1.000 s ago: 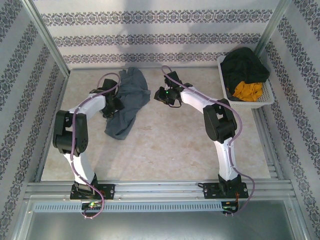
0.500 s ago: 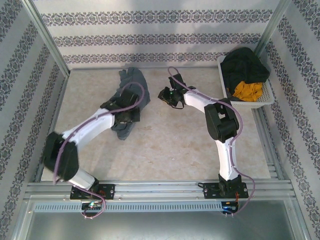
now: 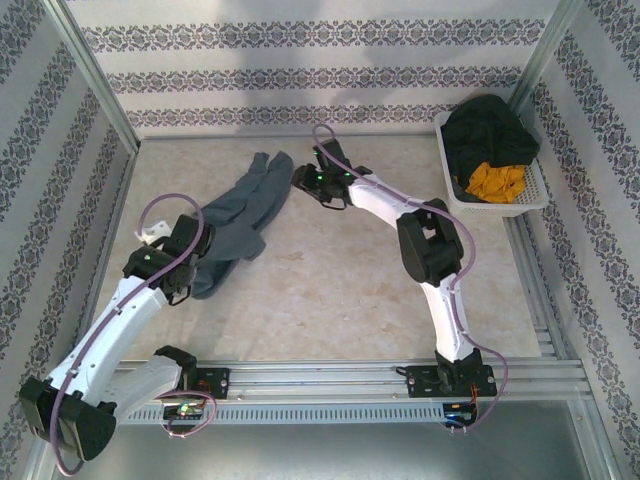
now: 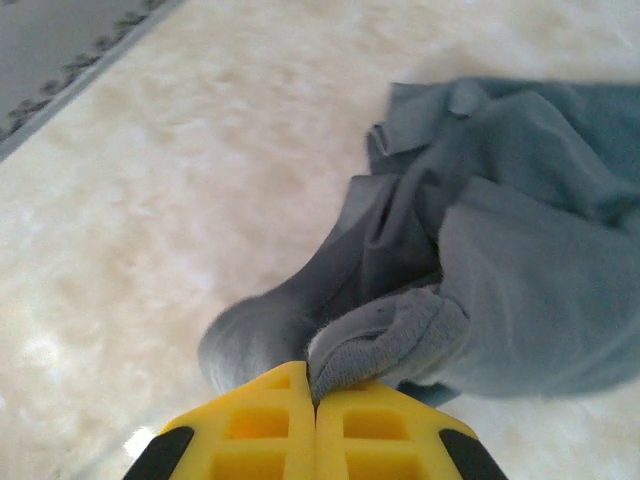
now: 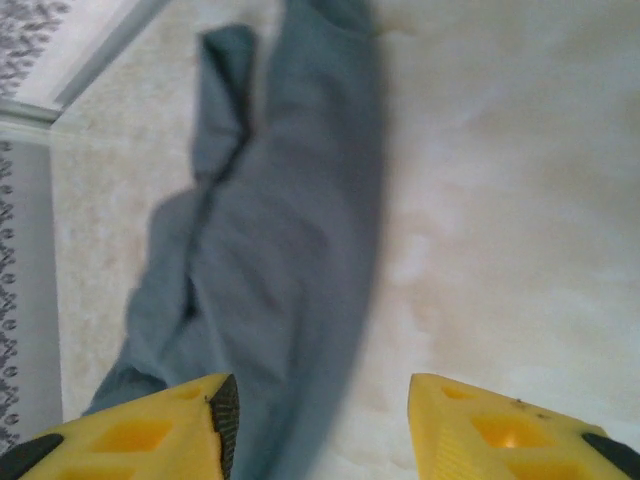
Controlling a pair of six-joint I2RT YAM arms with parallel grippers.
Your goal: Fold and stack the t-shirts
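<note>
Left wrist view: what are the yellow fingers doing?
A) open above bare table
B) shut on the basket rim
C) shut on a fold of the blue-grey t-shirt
C: the left gripper is closed, with a fold of the t-shirt pinched at its tip.

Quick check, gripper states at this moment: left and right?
Left gripper: closed, pinching a fold of the blue-grey t-shirt.
Right gripper: open, holding nothing.

Floral-striped wallpaper walls (image 3: 300, 75) enclose a cream marbled tabletop (image 3: 330, 290).
</note>
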